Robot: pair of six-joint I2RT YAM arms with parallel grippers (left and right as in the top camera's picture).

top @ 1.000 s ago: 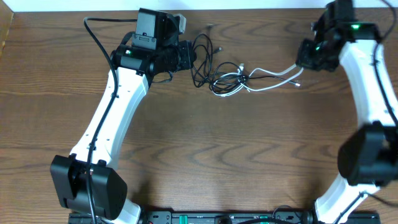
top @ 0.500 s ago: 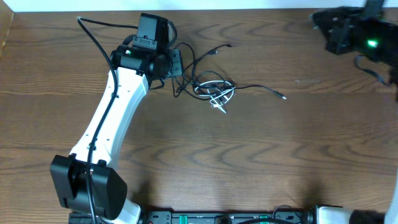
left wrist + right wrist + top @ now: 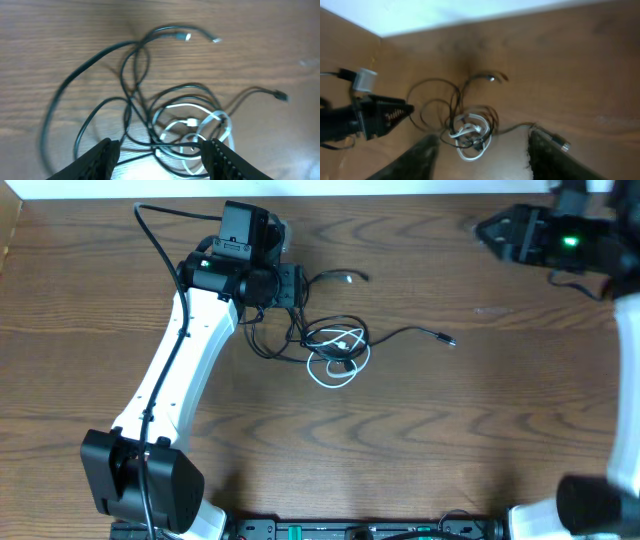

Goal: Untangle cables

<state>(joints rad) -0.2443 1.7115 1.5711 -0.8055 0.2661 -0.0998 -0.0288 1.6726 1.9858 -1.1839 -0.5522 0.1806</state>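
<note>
The cables lie in one loose tangle on the wooden table. Long black strands loop around a short white cable. One black plug end trails right, another points right, higher up. My left gripper stands open just left of the tangle. In its wrist view its gripper has black strands and the white cable lying beyond and between its spread fingers, not pinched. My right gripper is open at the far top right, holding nothing. Its own view looks down on the tangle.
The left arm's own thick black wire arcs over its upper link. The table's far edge meets a white surface just behind both grippers. The left gripper shows in the right wrist view.
Both grippers have opened and let go of the cables. The right arm pulled away to the top right. The white cable fell back into the tangle, which now sits looser and lower.
</note>
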